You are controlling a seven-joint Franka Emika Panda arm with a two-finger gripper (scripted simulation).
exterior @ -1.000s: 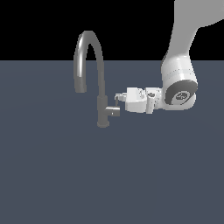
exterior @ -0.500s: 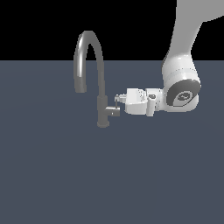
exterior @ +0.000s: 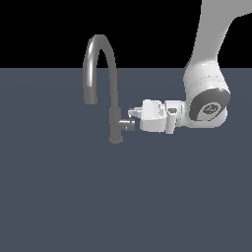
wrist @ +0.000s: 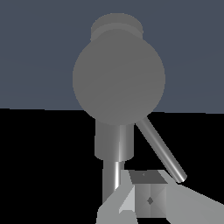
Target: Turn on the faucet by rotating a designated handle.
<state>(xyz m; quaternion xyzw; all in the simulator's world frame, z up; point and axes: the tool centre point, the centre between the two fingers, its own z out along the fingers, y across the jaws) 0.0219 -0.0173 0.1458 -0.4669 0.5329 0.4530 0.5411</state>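
The faucet [exterior: 114,98] stands upright on the dark grey-blue surface [exterior: 74,197], a little toward the exterior view's left of the middle, and its high arched spout curves over to that same left side and ends pointing down. From the short base a small handle [exterior: 129,125] sticks out sideways toward the exterior view's right. The white arm comes down from the upper right corner and bends so that the gripper [exterior: 133,118] lies about horizontal, pointing at the faucet. Its tips are right at the handle and seem to touch it, but I cannot tell if the fingers are closed on it or only beside it. In the wrist view the faucet [wrist: 118,78] fills the middle as a big round grey shape, with a thin rod [wrist: 162,151] going off slantwise and one finger [wrist: 146,199] near it.
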